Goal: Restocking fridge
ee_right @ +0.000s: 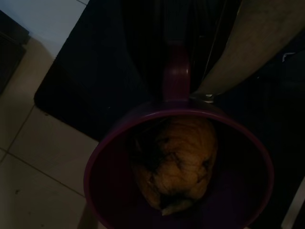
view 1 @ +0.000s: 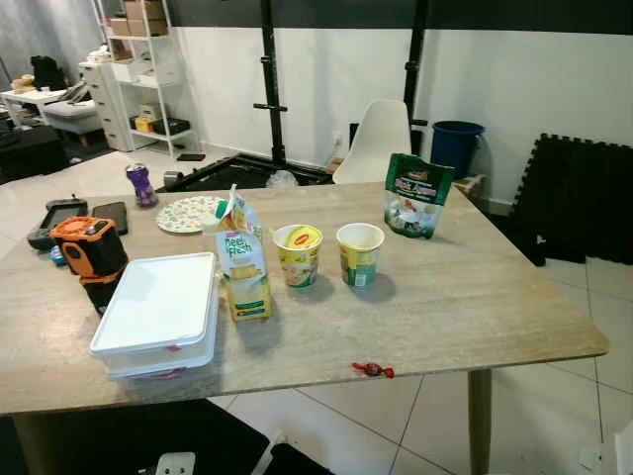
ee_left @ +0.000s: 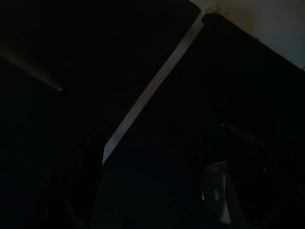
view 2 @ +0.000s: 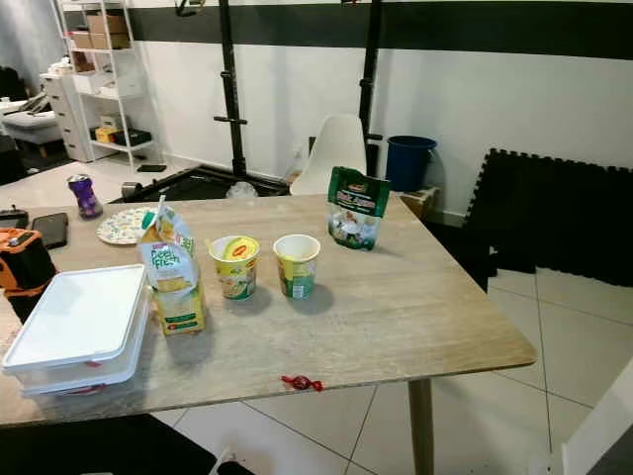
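Purple cup (ee_right: pixel 178 162) w/ brownish lumpy food inside, handle toward wrist, hanging low over floor tiles beside table leg; presumably carried by right gripper, but fingers hidden, grip state can't tell. Left gripper (ee_left: pixel 157 176) idle in shade, fingers apart, nothing between. On table (view 1: pixel 475 297): milk carton (view 1: pixel 243 267), two cup noodles (view 1: pixel 299 254) (view 1: pixel 360 253), green snack pouch (view 1: pixel 416 195), white lidded box (view 1: pixel 158 312), patterned plate (view 1: pixel 188 214), red candy (view 1: pixel 373 370) near front edge. Step, by judgement: gathering stock, fridge not reached. Next: pick chilled item, prob. carton, w/ left arm; keep cup level.
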Robot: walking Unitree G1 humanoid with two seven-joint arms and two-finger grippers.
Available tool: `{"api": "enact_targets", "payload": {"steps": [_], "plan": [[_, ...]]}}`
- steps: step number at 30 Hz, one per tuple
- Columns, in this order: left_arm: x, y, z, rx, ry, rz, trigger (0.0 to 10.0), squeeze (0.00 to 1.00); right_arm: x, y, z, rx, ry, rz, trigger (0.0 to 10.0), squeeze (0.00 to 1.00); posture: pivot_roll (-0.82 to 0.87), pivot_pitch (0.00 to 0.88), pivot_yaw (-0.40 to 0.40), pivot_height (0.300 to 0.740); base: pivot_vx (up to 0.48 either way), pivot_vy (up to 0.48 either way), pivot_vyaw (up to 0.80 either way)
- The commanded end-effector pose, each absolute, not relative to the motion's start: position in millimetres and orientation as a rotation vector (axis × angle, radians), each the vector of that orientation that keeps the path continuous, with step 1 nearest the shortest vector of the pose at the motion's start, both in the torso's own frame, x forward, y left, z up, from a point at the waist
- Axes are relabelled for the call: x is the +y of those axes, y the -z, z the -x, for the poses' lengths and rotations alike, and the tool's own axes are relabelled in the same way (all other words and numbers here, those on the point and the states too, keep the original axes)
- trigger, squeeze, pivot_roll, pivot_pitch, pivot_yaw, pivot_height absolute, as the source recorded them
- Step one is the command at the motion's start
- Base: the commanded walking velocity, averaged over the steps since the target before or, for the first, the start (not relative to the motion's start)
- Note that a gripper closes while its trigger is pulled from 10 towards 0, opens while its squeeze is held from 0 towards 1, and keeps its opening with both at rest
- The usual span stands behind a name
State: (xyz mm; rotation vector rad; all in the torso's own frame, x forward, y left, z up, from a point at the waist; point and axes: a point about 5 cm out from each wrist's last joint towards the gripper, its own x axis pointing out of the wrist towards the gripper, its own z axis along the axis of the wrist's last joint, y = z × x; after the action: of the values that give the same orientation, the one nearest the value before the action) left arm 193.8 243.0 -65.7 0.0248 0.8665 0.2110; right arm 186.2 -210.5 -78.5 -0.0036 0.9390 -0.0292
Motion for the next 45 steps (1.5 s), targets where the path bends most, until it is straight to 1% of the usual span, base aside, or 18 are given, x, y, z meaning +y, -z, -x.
{"api": "enact_targets", "payload": {"steps": [1, 7, 11, 15, 18, 23, 27, 30, 45], "plan": [[252.1, 65.0, -190.4, 0.872, -0.230, -0.038, 10.0, 0.00, -213.8, 77.6, -186.0, 0.923, 0.041, -0.004, 10.0, 0.00, 0.06, 0.063, 0.016, 0.734, 0.000, 0.000, 0.00], [253.5, 65.0, -189.9, 0.876, -0.228, -0.043, 10.0, 0.00, -215.6, 79.1, -181.6, 0.928, 0.045, -0.010, 10.0, 0.00, 0.06, 0.058, 0.021, 0.734, 0.000, 0.000, 0.00], [254.0, 65.3, -189.0, 0.878, -0.224, -0.046, 10.0, 0.00, -216.9, 83.1, -172.6, 0.951, 0.054, -0.009, 10.0, 0.00, 0.06, 0.052, 0.023, 0.734, 0.000, 0.000, 0.00], [254.4, 65.2, -188.9, 0.877, -0.224, -0.048, 10.0, 0.00, -217.3, 83.4, -172.1, 0.957, 0.056, -0.006, 10.0, 0.00, 0.06, 0.052, 0.023, 0.734, 0.000, 0.000, 0.00], [254.6, 65.3, -188.6, 0.877, -0.224, -0.049, 10.0, 0.00, -217.6, 82.7, -173.6, 0.956, 0.057, -0.005, 10.0, 0.00, 0.06, 0.050, 0.022, 0.734, 0.000, 0.000, 0.00], [254.7, 65.7, -187.7, 0.880, -0.223, -0.055, 10.0, 0.00, -208.3, 80.4, -182.5, 0.932, 0.040, -0.004, 10.0, 0.00, 0.06, 0.041, 0.024, 0.734, 0.000, 0.000, 0.00], [254.6, 65.7, -187.8, 0.880, -0.222, -0.056, 10.0, 0.00, -205.8, 80.0, -184.2, 0.926, 0.036, -0.004, 10.0, 0.00, 0.06, 0.041, 0.024, 0.734, 0.000, 0.000, 0.00], [255.1, 65.4, -188.0, 0.879, -0.222, -0.058, 10.0, 0.00, -199.1, 76.3, -194.1, 0.908, 0.023, -0.003, 10.0, 0.00, 0.06, 0.037, 0.022, 0.734, 0.000, 0.000, 0.00], [257.0, 66.3, -185.0, 0.887, -0.221, -0.064, 10.0, 0.00, -200.3, 75.7, -195.3, 0.911, 0.028, -0.003, 10.0, 0.00, 0.07, 0.038, 0.021, 0.734, 0.000, 0.000, 0.00]]}}
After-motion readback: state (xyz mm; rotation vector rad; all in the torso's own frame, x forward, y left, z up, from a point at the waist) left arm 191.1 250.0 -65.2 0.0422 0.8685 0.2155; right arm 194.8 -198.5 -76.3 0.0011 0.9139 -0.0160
